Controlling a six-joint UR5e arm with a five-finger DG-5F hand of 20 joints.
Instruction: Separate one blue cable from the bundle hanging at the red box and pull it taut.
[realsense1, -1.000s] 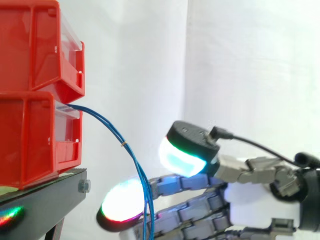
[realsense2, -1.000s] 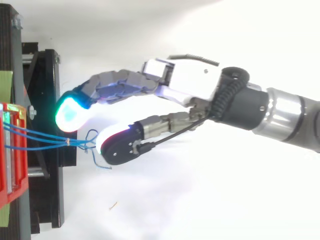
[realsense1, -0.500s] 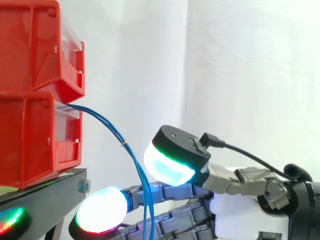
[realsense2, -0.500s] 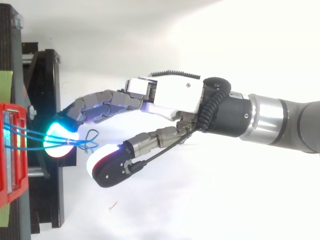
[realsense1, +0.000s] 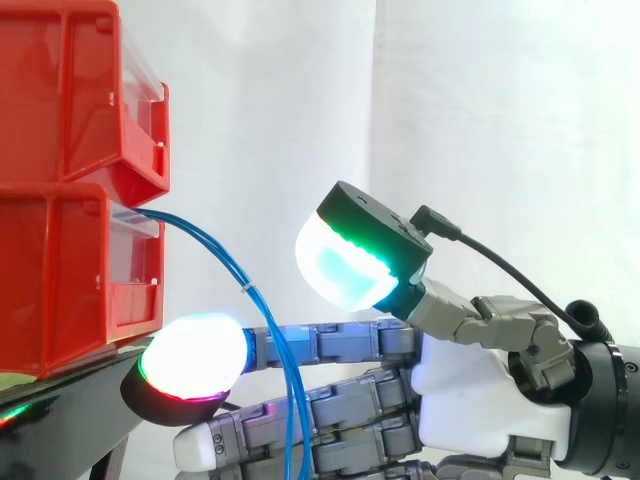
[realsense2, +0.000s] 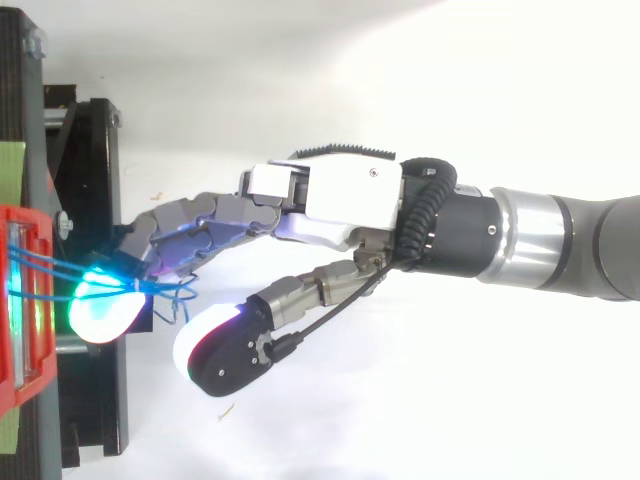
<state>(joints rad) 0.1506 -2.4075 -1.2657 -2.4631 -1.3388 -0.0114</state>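
A bundle of thin blue cables (realsense1: 215, 248) leaves the front of the lower red bin (realsense1: 60, 280) and arcs down to the right; a small band ties them partway along. In the top view the blue cables (realsense2: 55, 274) run from the bin to small loops beside the fingers. My hand (realsense1: 480, 390) reaches in from the right with straight fingers (realsense1: 330, 343) pointing at the bin. The cables hang down across the fingers. The thumb's glowing pad (realsense1: 345, 265) stands well above them, apart from the cables. In the top view the hand (realsense2: 350, 195) has its foremost fingertip (realsense2: 100, 308) over the stand's edge.
A second red bin (realsense1: 70, 90) sits stacked on the lower one. Both rest on a black stand (realsense2: 90, 150) at the left. A white curtain hangs behind, and a white surface lies under the hand.
The hand has moved left toward the bins and risen. Its foremost fingertip went from beside the cable loops to the stand's edge, with the cables now lying across the fingers.
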